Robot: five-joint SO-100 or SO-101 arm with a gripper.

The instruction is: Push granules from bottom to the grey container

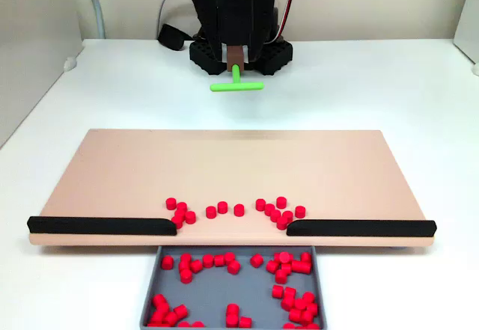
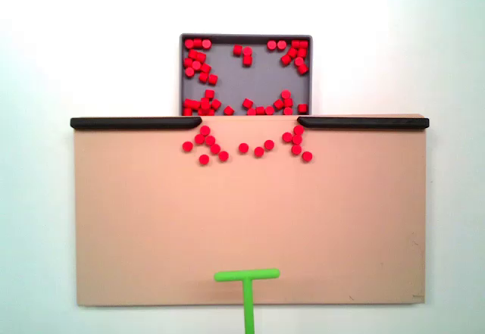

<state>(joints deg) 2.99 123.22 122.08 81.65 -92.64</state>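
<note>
The black arm's fingers [image 1: 236, 59] grasp the stem of a green T-shaped plastic pusher [image 1: 236, 83], its crossbar near the tan flat board's [image 2: 151, 220] edge farthest from the tray. Small red cylindrical granules [image 2: 243, 148] lie between two black strips [image 2: 136, 123]; many more fill the shallow grey container [image 2: 258, 76] on the white surface [image 1: 374, 83].

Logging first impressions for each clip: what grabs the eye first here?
Bright red granules stand out: a loose arc on the tan board by the gap between two black strips, many more in the grey container beyond. A green T-shaped pusher sits at the board's opposite edge.
</note>
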